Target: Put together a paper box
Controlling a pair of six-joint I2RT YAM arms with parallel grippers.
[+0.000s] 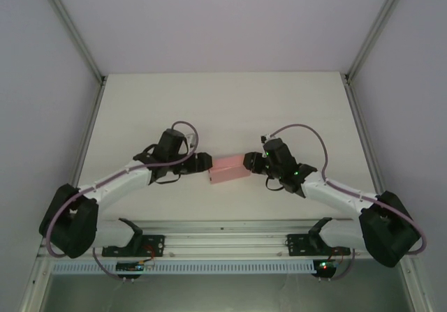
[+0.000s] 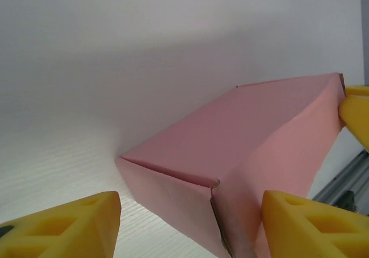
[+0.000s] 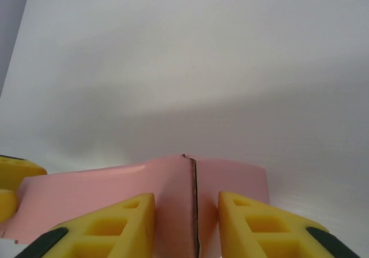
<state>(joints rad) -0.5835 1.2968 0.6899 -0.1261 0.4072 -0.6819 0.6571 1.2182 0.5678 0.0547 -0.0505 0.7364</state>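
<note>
The paper box (image 1: 229, 169) lies on the white worktop (image 1: 223, 109) just below the middle of the overhead view. It is a small pink oblong with its long axis running left to right, its right end a little higher in the frame. The two arms reach in from the lower corners and meet it end on: the left tool (image 1: 204, 162) at its left end, the right tool (image 1: 248, 161) at its right end.

In the left wrist view the box (image 2: 248, 148) lies in the lower right, folded up with closed walls. One corner points toward the camera, with a seam where an end flap meets the long wall. The left tool (image 2: 191, 206) is spread. One yellow finger (image 2: 63, 226) sits in the lower left corner, clear of the card with bare worktop between. The other (image 2: 311, 223) sits in the lower right, just beside the long wall. At the right edge of this frame a yellow finger (image 2: 356, 111) of the right tool touches the box's far end.

In the right wrist view the box (image 3: 173, 194) sits low in the centre, and a vertical seam runs between the two yellow fingers (image 3: 109, 226) of the right tool (image 3: 185, 203). The gap between them is narrow, with the box corner in it; whether they pinch the card I cannot tell. A yellow finger (image 3: 14, 180) of the left tool shows at the left edge, against the box's other end.
</note>
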